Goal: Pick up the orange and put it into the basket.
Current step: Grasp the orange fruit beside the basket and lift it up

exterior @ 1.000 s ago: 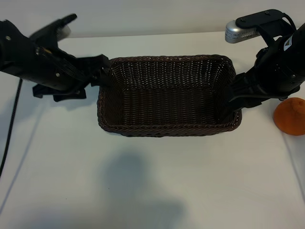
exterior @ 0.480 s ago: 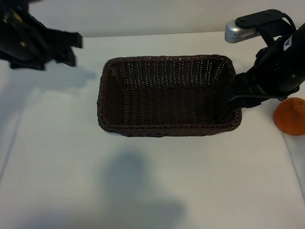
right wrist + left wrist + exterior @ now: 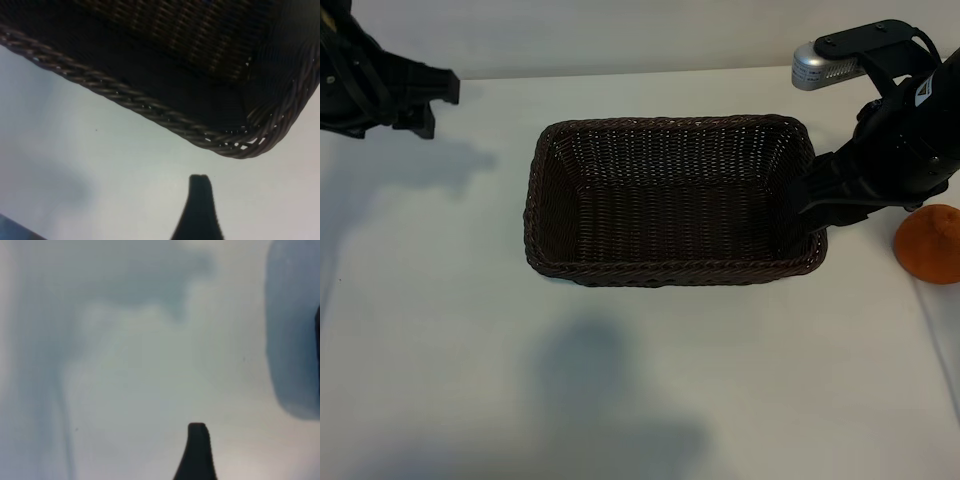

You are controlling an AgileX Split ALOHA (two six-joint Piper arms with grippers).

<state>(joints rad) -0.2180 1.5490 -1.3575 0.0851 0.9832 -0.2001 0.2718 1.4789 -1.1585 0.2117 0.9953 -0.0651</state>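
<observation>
While the basket (image 3: 675, 200) sat in the middle of the white table (image 3: 640, 380), the orange (image 3: 930, 243) lay outside it, on the table just beyond the basket's right end and near the edge of the exterior view. Nothing lay inside the basket. The right pincer (image 3: 815, 210) hung at the basket's right end, held well above the braided rim by the near corner, with the arm's dark body between the basket and the orange; it held nothing, and its jaws stood apart. From the right wrist view, one dark fingertip (image 3: 198, 207) showed over bare table, with the basket's rounded corner (image 3: 235, 145) just beyond it. The left pincer (image 3: 425, 100) hovered well apart from the basket, up at the far left corner of the exterior view, casting a soft shadow on the table beneath. It too stood open and empty, and its wrist view gave only one fingertip (image 3: 196, 450) over blurred pale table.
</observation>
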